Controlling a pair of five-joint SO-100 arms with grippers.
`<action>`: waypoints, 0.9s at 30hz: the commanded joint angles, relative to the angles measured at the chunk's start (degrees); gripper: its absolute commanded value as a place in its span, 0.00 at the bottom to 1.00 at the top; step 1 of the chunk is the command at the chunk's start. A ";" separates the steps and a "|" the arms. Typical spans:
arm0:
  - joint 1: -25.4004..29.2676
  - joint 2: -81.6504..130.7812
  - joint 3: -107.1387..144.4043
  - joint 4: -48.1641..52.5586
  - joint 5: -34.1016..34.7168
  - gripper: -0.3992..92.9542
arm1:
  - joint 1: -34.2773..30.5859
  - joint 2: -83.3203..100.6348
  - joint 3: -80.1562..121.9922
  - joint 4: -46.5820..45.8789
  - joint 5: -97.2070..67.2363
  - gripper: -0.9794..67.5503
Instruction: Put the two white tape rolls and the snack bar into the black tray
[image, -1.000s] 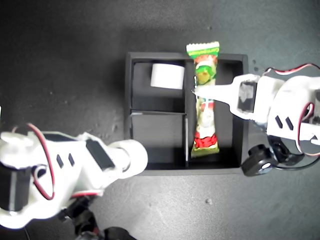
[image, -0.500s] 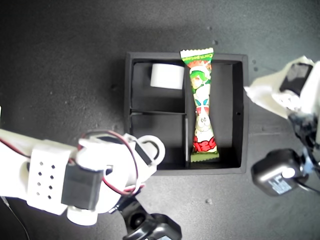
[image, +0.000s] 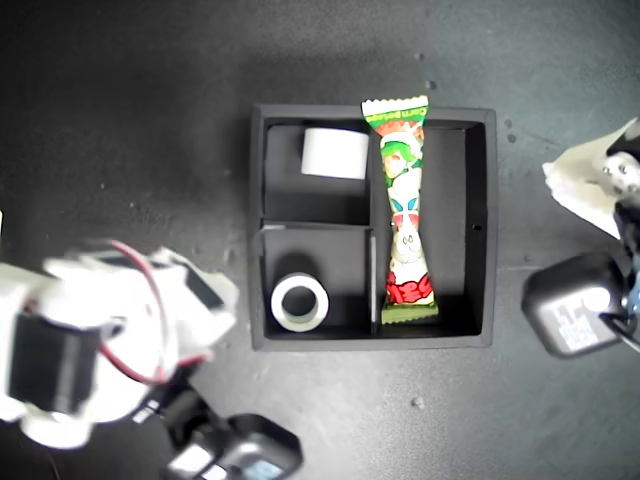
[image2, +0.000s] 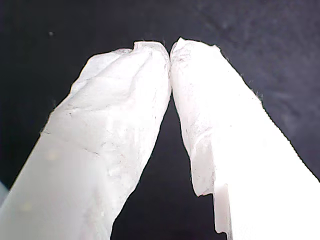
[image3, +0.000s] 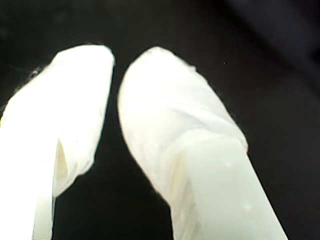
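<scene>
**All Three Items Seated in Tray; Arms Withdrawn**

Half a second earlier, an arm covered the small compartment nearest the exterior view's bottom. That arm had since pulled back to the exterior view's lower left, uncovering a white tape roll with a greenish-grey core (image: 300, 302) lying flat in that compartment. The all-white tape roll (image: 335, 153) remained in the other small compartment, standing on its edge. The snack bar (image: 404, 212) lay in the long compartment of the black tray (image: 481, 230), unmoved over the last half second, with its upper crimped end overhanging the tray wall. The other arm had retreated further to the exterior view's right edge.

My first gripper (image2: 170, 50) had its jaws closed, tips touching, with nothing held between them. My second gripper (image3: 116, 62) showed a narrow gap between its jaws and also held nothing. Both wrist views showed only dark surface, so which arm was which could not be determined.

Judgement: placement appeared complete. The bar's overhanging end was the only residual irregularity.
</scene>
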 joint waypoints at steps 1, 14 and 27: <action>-2.90 25.58 21.45 -5.10 -1.67 0.00 | 0.18 11.34 9.84 0.35 8.96 0.01; -5.19 71.81 67.32 -13.71 -4.66 0.00 | 2.02 59.41 75.50 -22.50 22.68 0.00; -3.34 92.46 85.69 -10.20 -8.26 0.00 | 2.64 110.04 121.90 -28.48 22.06 0.00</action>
